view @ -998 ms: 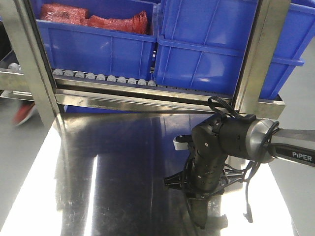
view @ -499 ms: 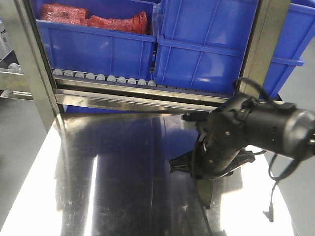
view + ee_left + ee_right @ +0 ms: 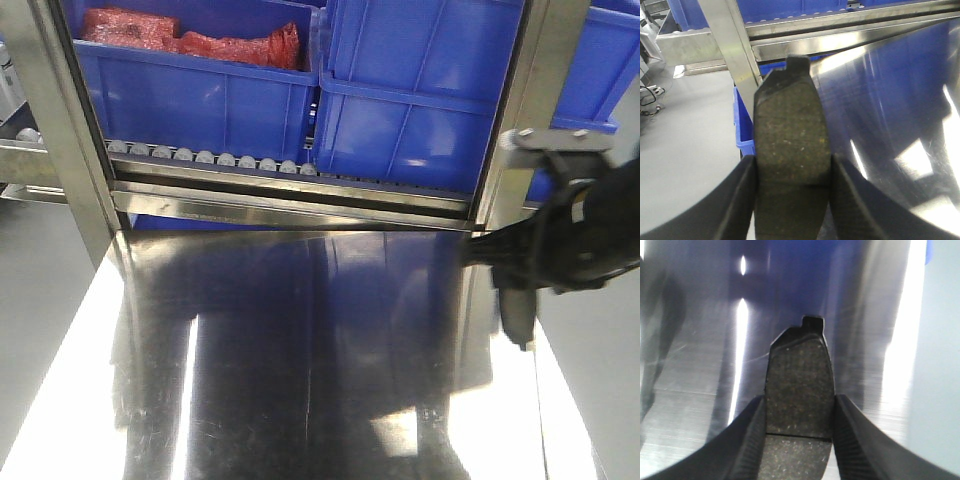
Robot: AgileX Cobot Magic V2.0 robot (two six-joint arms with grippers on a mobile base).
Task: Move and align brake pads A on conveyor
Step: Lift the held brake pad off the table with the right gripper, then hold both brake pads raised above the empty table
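I am watching the left hand [image 3: 792, 161] in its wrist view: its two black fingers [image 3: 742, 197] are closing narrowly on the first brake pad [image 3: 790, 120], one on each long edge. The pad is filling the middle of the frame, grey-brown face toward the camera, dark backing tab pointing to the top. Behind it the shiny steel desk [image 3: 900, 100] is lying at the right, grey floor [image 3: 685, 150] at the left, with a steel post [image 3: 732, 45] and a blue bin [image 3: 742, 132] in between.

The right hand [image 3: 800, 402] is gripping the second brake pad [image 3: 799, 370] the same way, its thin groove showing near the bottom of the frame. This pad is hanging above the desk [image 3: 695, 365], close to the desk's right edge.

In the front view I am seeing the right arm [image 3: 580, 240] at the right edge of the frame, too blurred to make out its fingers. Blue bins [image 3: 200, 100] are sitting on small steel rollers [image 3: 205, 156] across the top.
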